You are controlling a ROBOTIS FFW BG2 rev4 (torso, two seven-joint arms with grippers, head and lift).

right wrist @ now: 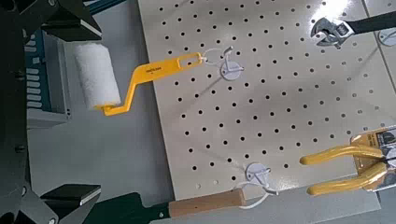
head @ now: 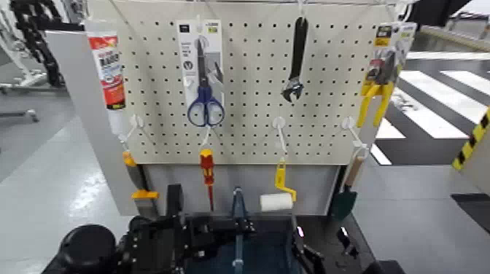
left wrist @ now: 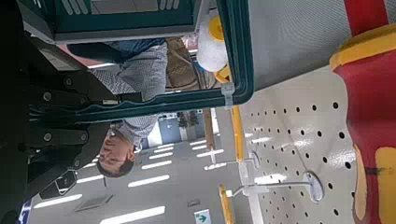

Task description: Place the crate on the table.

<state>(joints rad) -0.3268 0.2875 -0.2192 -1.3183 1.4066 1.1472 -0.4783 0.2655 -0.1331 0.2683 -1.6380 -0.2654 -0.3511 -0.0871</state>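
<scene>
The dark blue-grey crate (head: 255,251) with its upright handle bar (head: 238,218) sits low in the head view, below the pegboard and between my two arms. My left gripper (head: 195,237) is at its left side, shut on nothing. My right gripper (head: 306,251) is at its right side, against the ribbed wall (right wrist: 47,89). The black table (head: 324,222) shows behind the crate at the pegboard's foot. I cannot tell whether the crate rests on the table or hangs above it.
The cream pegboard (head: 248,124) stands close behind with scissors (head: 205,109), a wrench (head: 294,65), yellow pliers (head: 375,102), a red screwdriver (head: 208,171) and a paint roller (head: 275,202) hanging low over the crate. A person in a plaid shirt (left wrist: 140,79) is beyond the crate.
</scene>
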